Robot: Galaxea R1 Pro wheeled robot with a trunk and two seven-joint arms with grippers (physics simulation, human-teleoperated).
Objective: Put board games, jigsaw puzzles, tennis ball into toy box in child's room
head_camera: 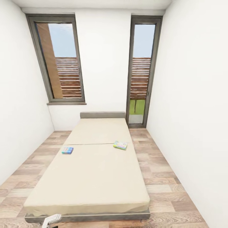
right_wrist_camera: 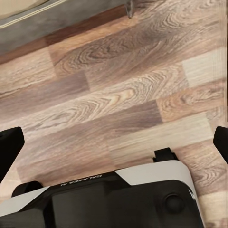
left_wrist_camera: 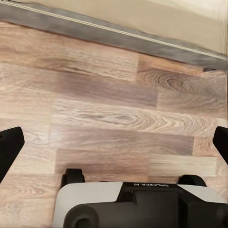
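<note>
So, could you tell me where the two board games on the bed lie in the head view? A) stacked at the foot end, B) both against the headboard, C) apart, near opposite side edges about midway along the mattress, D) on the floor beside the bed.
C: the small blue board game lies near one side edge of the bed, the green-edged board game near the other.
</note>
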